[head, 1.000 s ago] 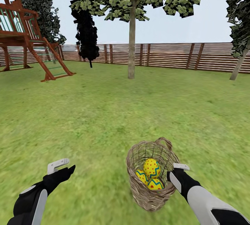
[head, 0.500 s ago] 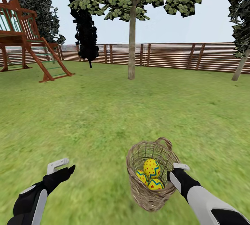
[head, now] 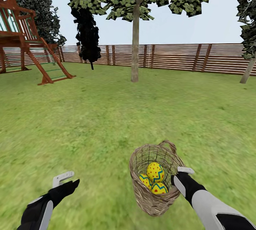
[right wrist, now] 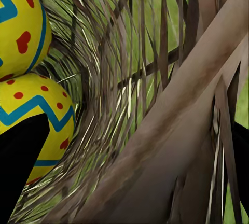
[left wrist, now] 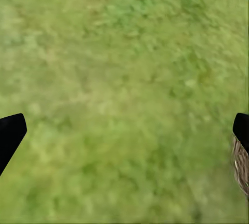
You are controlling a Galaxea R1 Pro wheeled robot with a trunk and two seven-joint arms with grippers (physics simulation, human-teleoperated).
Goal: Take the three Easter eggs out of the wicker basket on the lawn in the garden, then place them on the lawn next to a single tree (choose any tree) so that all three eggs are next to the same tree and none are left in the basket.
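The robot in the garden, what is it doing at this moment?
It carries the wicker basket by the rim with its right tool, one finger inside and one outside. All three Easter eggs lie in the basket. The left tool is open and empty over the lawn. A tree stands ahead, near the fence.

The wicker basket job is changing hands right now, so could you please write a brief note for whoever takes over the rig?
Right gripper: shut on the rim of the small brown woven wicker basket, one finger inside, one outside, carrying it.
Left gripper: open, empty, over the green lawn.
All three yellow Easter eggs with blue zigzags and red spots lie in the basket.
The pale-trunked, broad-crowned tree stands straight ahead, near the brown slatted fence.
Done: basket picked up.
Left: reach the tree, take out every egg and lay all three on the grass beside it.
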